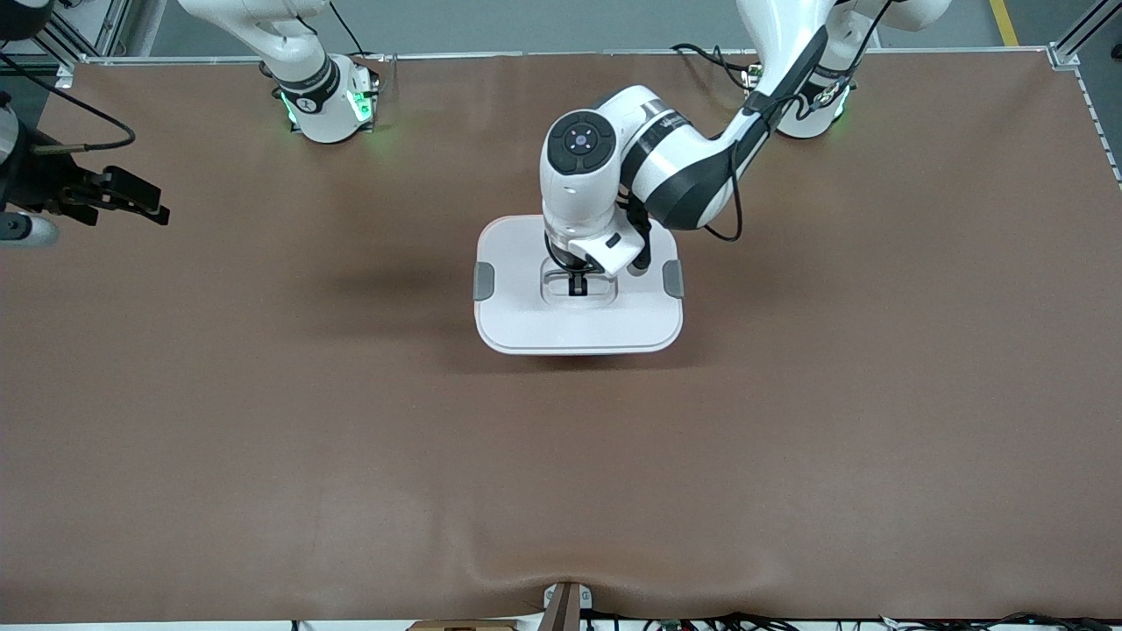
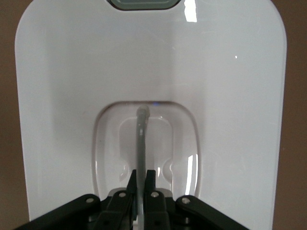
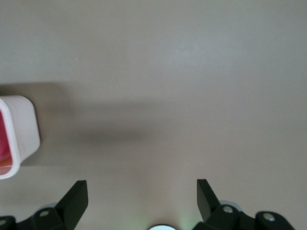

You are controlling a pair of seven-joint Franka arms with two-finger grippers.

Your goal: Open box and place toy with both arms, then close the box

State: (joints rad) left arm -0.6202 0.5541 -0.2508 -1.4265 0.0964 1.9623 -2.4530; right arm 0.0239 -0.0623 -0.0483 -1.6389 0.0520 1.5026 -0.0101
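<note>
The box sits mid-table with its white lid (image 1: 526, 326) held above it, so the pink tub is hidden in the front view. My left gripper (image 1: 578, 286) reaches straight down into the lid's recessed well. In the left wrist view this gripper (image 2: 142, 175) is shut on the thin grey handle (image 2: 141, 139), one finger on each side of it. The right gripper (image 1: 156, 203) hangs open over bare table at the right arm's end, holding nothing. Its wrist view shows the open gripper (image 3: 142, 191) and a white and pink corner of the box (image 3: 17, 136). The toy is out of view.
Grey clips (image 1: 484, 280) (image 1: 672, 279) sit on the lid's two short sides; one clip (image 2: 144, 4) shows in the left wrist view. The brown mat (image 1: 789, 421) covers the whole table. A small fixture (image 1: 565, 605) sits at the table's edge nearest the front camera.
</note>
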